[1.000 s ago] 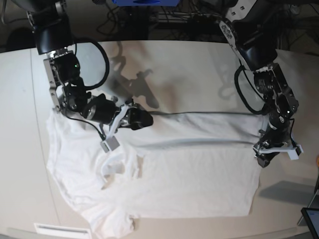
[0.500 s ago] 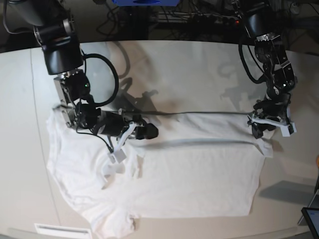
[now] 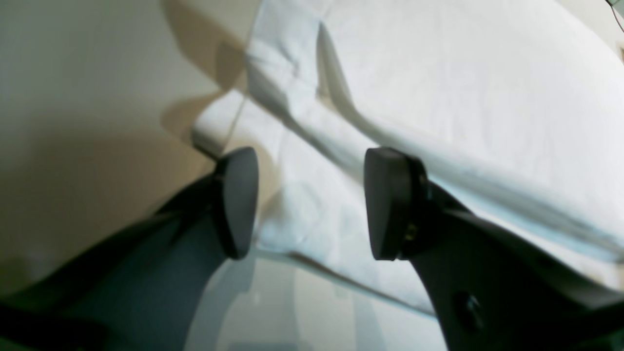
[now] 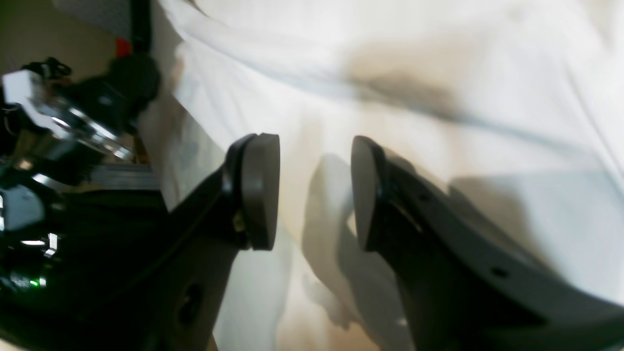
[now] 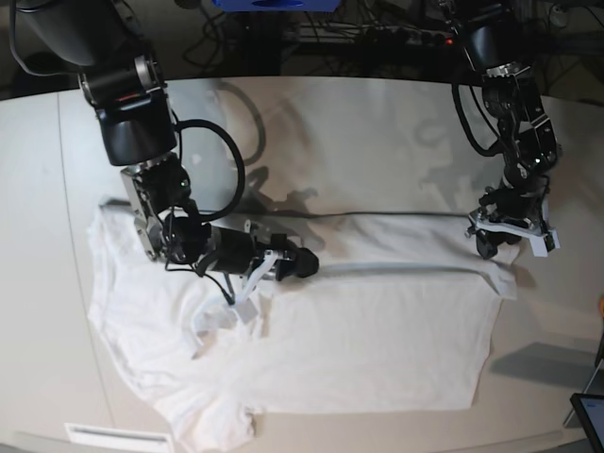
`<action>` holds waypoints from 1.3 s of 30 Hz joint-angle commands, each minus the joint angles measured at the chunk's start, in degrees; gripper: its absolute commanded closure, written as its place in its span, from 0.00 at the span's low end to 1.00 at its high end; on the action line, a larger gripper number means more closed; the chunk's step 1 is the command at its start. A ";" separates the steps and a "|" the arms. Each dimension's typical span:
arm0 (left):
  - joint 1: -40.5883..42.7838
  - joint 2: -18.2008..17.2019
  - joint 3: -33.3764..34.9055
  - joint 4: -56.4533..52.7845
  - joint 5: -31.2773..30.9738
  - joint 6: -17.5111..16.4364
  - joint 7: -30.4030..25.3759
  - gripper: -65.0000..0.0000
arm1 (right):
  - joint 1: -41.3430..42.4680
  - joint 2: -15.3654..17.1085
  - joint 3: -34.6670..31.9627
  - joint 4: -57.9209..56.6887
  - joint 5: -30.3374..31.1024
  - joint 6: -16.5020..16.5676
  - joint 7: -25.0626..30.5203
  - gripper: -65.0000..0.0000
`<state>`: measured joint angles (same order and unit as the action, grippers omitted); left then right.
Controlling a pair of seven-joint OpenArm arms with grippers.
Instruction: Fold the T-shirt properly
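- The right gripper (image 5: 304, 264), near the middle of the table (image 5: 377, 132), hovers low over the shirt (image 5: 377, 349) near the collar, jaws spread and empty; its wrist view shows only cloth between the pads.
- The shirt lies flat across the table's near half, its far edge doubled over in a long ridge.
- The left gripper (image 5: 507, 238), at three o'clock, poises above the shirt's far right corner, jaws apart, pinching nothing.
- The step looks like regrasping between folds; next, each gripper likely needs to drop and pinch an edge.
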<state>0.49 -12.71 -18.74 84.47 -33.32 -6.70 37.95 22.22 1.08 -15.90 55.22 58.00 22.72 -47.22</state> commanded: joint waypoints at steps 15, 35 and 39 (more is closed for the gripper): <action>-0.80 -0.70 -0.55 -2.05 -0.22 -0.20 -1.43 0.48 | 1.83 -3.59 0.65 0.91 1.30 -2.81 2.52 0.99; -6.51 -0.70 -0.11 -6.97 -0.22 -0.20 -1.52 0.48 | 3.85 -6.31 0.74 -9.55 1.48 -2.81 6.12 1.00; -6.87 -0.78 -0.11 -8.91 -0.22 -0.20 -1.52 0.48 | 4.11 -6.40 0.47 -10.87 1.48 -2.81 7.44 1.00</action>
<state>-5.37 -12.58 -18.72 74.65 -33.23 -6.46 37.67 25.36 -4.82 -15.29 44.10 58.83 19.88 -40.14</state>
